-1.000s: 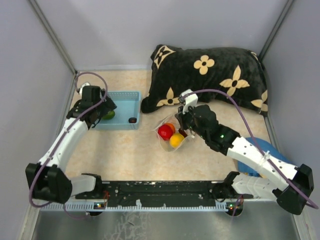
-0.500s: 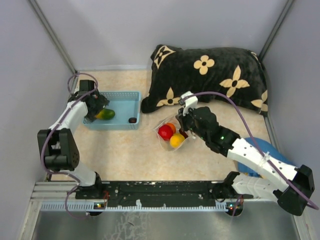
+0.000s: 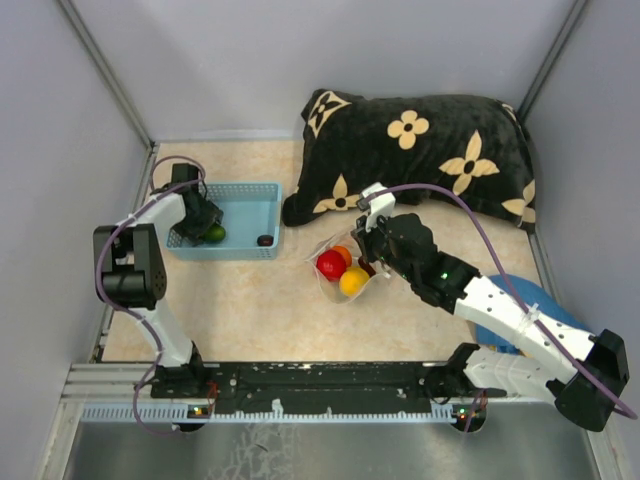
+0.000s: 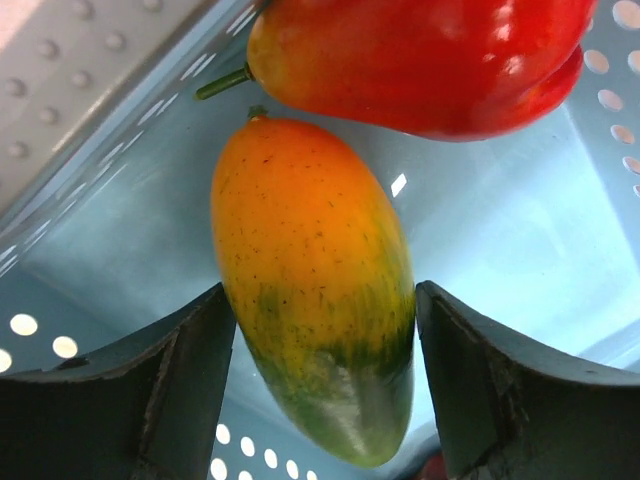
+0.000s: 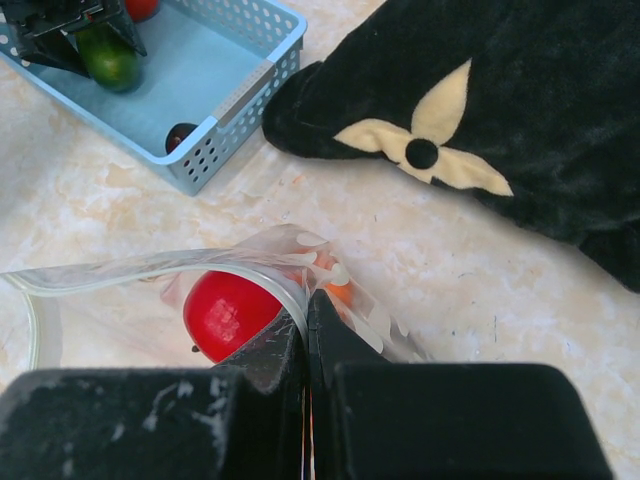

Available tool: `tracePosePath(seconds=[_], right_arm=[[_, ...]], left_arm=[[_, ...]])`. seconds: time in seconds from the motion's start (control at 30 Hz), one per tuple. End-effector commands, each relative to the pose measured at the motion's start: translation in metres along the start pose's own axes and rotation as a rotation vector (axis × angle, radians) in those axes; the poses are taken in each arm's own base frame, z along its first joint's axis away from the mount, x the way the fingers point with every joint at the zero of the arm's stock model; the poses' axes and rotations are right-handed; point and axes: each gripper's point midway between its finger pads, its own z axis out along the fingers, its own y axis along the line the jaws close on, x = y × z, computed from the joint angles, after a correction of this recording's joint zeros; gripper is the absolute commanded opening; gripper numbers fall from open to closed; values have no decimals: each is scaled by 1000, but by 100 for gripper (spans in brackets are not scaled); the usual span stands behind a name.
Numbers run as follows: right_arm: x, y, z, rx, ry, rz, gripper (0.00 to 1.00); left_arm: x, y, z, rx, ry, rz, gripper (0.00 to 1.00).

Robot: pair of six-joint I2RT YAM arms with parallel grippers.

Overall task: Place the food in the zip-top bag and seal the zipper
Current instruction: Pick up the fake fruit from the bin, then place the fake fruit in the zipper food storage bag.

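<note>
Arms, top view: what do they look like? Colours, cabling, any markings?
The left arm and right arm match: white link shells, black joint housings. A purple cable runs along each to the wrist. The right arm carries a small green light. The left gripper fingers are dark, matte, curved inside. No legible markings visible.

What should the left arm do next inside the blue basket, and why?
Probably close the left gripper: its open jaws flank the orange-green mango on both sides without yet pressing it, while the right gripper pinches the zip-top bag at its mouth edge.
</note>
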Motion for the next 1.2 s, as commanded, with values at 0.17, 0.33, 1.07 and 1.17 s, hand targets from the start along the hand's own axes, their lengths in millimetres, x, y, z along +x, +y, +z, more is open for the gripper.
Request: tracePosePath(seconds=[0.17, 0.33, 1.07, 1.17], right_arm=[[-27, 0, 0, 3, -93, 0, 0], [-28, -1, -1, 9, -91, 2, 0], [-47, -3, -1, 27, -122, 1, 0], [-55, -4, -3, 29, -142, -18, 0]], left_arm=[[0, -8, -14, 80, 9, 20, 54], [7, -9, -34, 156, 8, 38, 51], [110, -74, -230, 830, -64, 505, 43], [140, -77, -255, 921, 2, 580, 41]])
